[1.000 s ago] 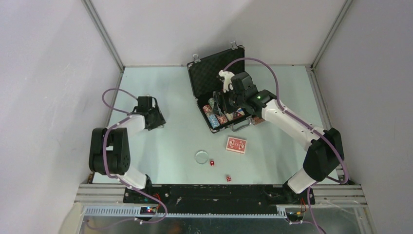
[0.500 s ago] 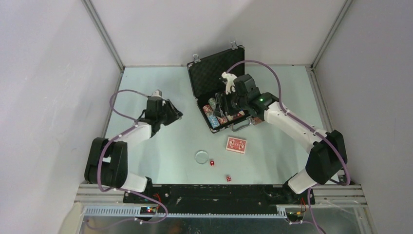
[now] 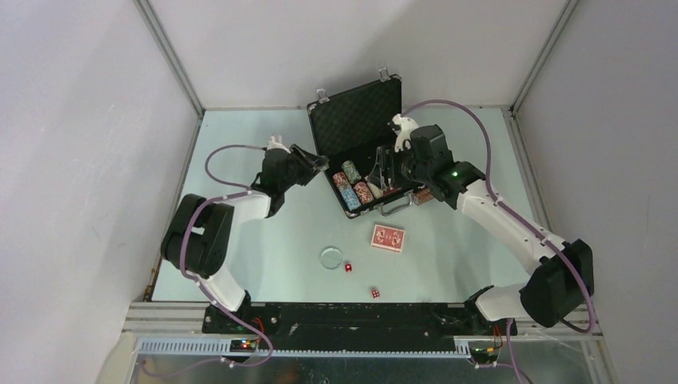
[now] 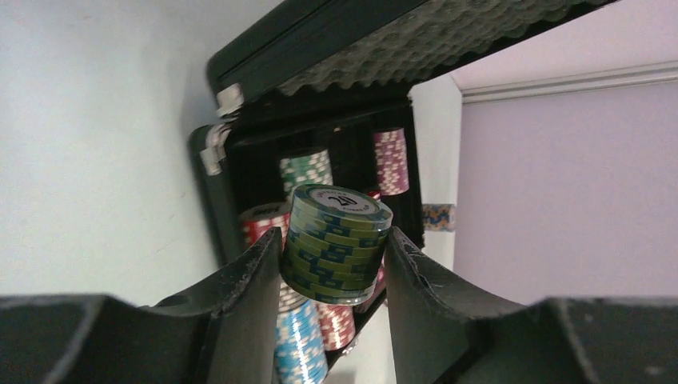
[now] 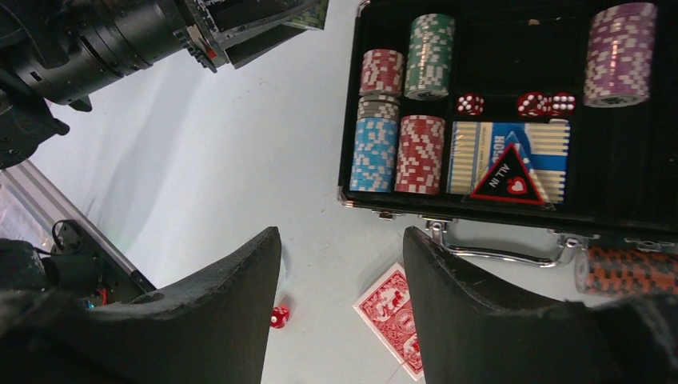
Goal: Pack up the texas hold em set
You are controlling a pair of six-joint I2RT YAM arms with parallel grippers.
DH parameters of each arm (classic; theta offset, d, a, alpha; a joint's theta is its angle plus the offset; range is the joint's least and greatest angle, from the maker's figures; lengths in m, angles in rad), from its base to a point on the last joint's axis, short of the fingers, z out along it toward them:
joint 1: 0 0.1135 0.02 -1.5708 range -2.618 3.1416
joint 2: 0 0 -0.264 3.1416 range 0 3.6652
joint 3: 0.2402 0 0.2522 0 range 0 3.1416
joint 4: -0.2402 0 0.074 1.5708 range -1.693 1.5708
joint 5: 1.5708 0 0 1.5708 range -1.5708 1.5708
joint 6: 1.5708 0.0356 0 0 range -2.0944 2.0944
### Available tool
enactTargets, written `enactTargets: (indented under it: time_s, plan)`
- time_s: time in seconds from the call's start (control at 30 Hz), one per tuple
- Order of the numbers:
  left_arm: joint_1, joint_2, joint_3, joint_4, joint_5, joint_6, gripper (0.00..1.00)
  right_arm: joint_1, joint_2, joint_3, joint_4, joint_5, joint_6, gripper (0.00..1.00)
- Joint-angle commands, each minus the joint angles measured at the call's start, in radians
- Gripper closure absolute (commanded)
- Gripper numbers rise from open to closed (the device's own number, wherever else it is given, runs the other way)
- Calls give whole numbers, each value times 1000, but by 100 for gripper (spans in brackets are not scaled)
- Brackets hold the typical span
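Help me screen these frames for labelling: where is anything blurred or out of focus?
Left wrist: the left tool is soft at its near fingers, its green chip stack crisp. Right wrist: the right tool is dark and blurred, the briefcase sharp. Top external: evenly lit, sharp throughout.

Left arm (image 3: 240, 210) and right arm (image 3: 512, 222): white links, black joint housings. A purple cable (image 3: 232, 148) loops along each. Small green light (image 3: 456, 170) lit on right arm. Fingers (image 5: 216, 320) matte black, rough-surfaced.
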Motion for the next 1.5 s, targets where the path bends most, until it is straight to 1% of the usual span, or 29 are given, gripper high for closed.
enactTargets:
  time_s: [0.0, 0.13, 0.37, 0.53, 0.63, 0.67, 0.73, 0.8, 0.83, 0.87, 0.93, 1.0, 1.07, 1.17, 1.2, 1.23, 1.37, 1.47]
  plan:
    - [-22, 48, 78, 144, 10, -81, 72, -18, -47, -13, 42, 13, 13, 40]
    - [-30, 99, 117, 173, 11, -100, 72, -22, -61, -19, 40, 9, 10, 40]
    - [-44, 112, 149, 107, -29, -60, 71, -25, -68, -25, 41, 9, 11, 40]
    - [-92, 63, 179, 24, -62, 7, 70, -28, -61, -33, 56, 36, 26, 40]
    - [-118, 30, 177, 23, -33, 15, 70, -49, -74, -52, 73, 38, 60, 40]
    - [-122, 14, 176, 24, -4, 20, 70, -56, -81, -62, 98, 21, 69, 40]
    - [-130, -15, 176, 0, 39, 54, 69, -91, -113, -102, 155, -36, 99, 40]
    - [-144, -47, 177, -50, 55, 132, 69, -129, -142, -139, 189, -87, 127, 39]
    - [-154, -57, 180, -77, 49, 186, 69, -151, -157, -152, 191, -99, 143, 39]
    - [-158, -71, 184, -137, 30, 204, 69, -162, -166, -155, 184, -98, 149, 39]
    - [-165, -77, 194, -176, 23, 223, 68, -183, -175, -159, 162, -74, 165, 39]
    - [-174, -65, 216, -194, 21, 211, 68, -195, -187, -161, 139, -32, 185, 39]
    - [-212, -39, 242, -198, -19, 139, 68, -200, -206, -171, 129, 35, 203, 38]
    - [-277, 34, 290, -97, -111, 44, 68, -206, -246, -206, 117, 204, 242, 38]
    - [-311, 56, 309, -86, -127, 7, 68, -211, -268, -212, 114, 237, 258, 37]
    - [-325, 104, 354, -71, -154, -9, 67, -214, -281, -224, 109, 285, 264, 37]
    - [-373, 259, 486, -18, -171, -131, 64, -224, -393, -267, 120, 360, 259, 38]
    - [-392, 370, 545, 35, -181, -221, 64, -229, -448, -297, 122, 404, 243, 39]
